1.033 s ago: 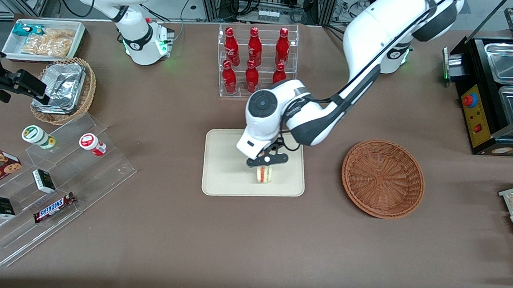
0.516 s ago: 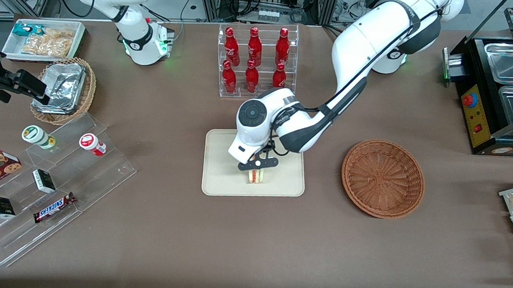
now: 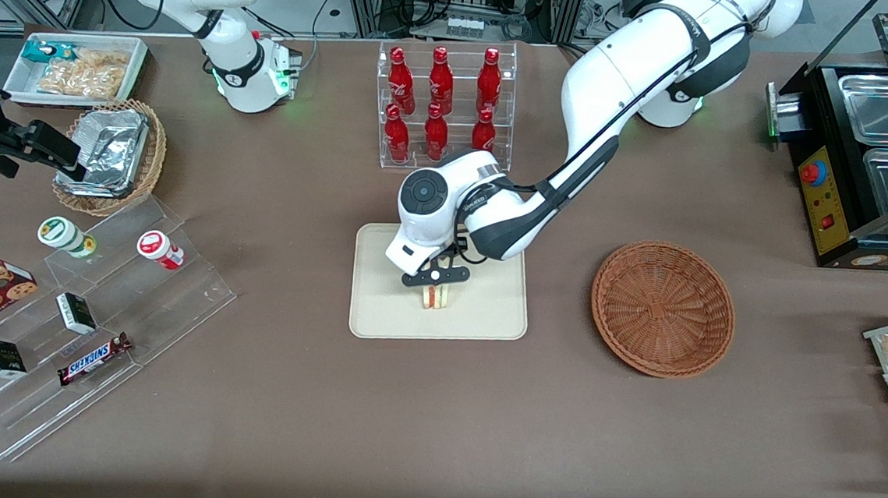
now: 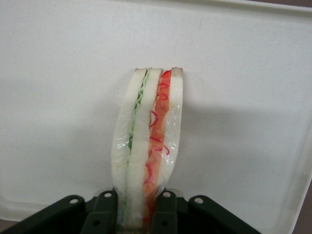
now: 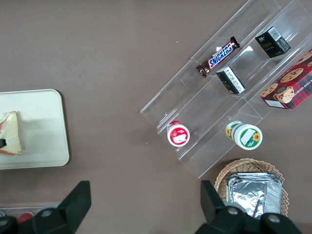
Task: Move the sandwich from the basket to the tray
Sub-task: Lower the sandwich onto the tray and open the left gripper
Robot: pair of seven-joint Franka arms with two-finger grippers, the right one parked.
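The sandwich (image 3: pixel 436 298), a white-bread wedge with green and red-orange filling (image 4: pixel 148 141), is held upright over the middle of the cream tray (image 3: pixel 385 315). My left gripper (image 3: pixel 434 281) is shut on the sandwich, its black fingers (image 4: pixel 106 214) pressing both bread faces. Whether the wedge's lower edge touches the tray I cannot tell. The tray surface (image 4: pixel 243 97) fills the wrist view around it. The reddish-brown wicker basket (image 3: pixel 663 307) sits beside the tray toward the working arm's end of the table, with nothing in it. The right wrist view shows the sandwich (image 5: pixel 10 132) on the tray (image 5: pixel 44 131).
A clear rack of red bottles (image 3: pixel 440 100) stands farther from the front camera than the tray. A stepped acrylic stand with snacks (image 3: pixel 87 318) and a tan basket with a foil container (image 3: pixel 111 154) lie toward the parked arm's end. A black food warmer (image 3: pixel 865 153) stands near the working arm's base.
My left gripper has carried the sandwich over the tray toward the parked arm's end and slightly lower, staying over about the tray's middle.
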